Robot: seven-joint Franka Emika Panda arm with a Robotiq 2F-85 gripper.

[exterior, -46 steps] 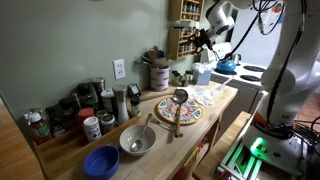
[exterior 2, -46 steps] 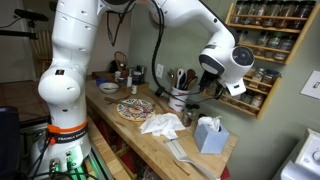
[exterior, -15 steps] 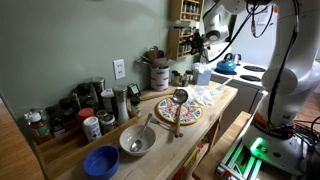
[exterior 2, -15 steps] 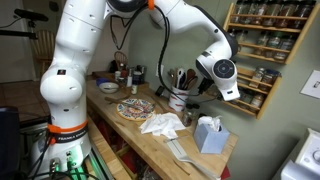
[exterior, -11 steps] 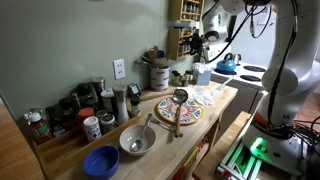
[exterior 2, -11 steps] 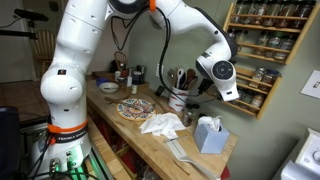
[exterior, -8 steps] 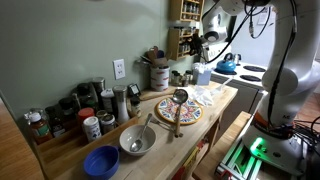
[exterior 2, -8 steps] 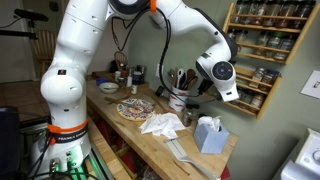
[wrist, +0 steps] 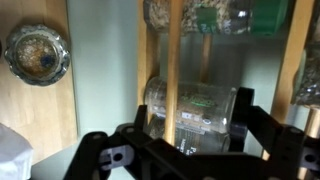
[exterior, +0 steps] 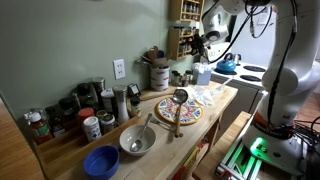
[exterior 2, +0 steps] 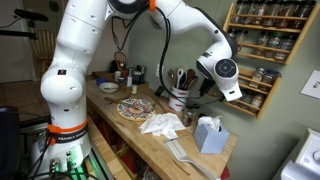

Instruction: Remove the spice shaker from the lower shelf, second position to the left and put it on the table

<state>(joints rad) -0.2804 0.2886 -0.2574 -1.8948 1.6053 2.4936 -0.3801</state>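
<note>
The spice shaker, a clear jar with a printed label, lies across the wrist view behind a wooden rail of the lower shelf. My gripper is open, one black finger on each side of that jar; I cannot tell whether they touch it. In both exterior views the gripper reaches into the brown wall rack at its bottom tier. The light-wood table runs below.
Under the rack stand a utensil crock and a tissue box. A patterned plate with a ladle, a crumpled cloth, a white bowl, a blue bowl and several jars fill the countertop. A kettle sits on the stove.
Since the earliest frames the arm has swung its wrist in toward the rack's bottom tier. Over the last second it has barely moved, and the jaws stay open.
</note>
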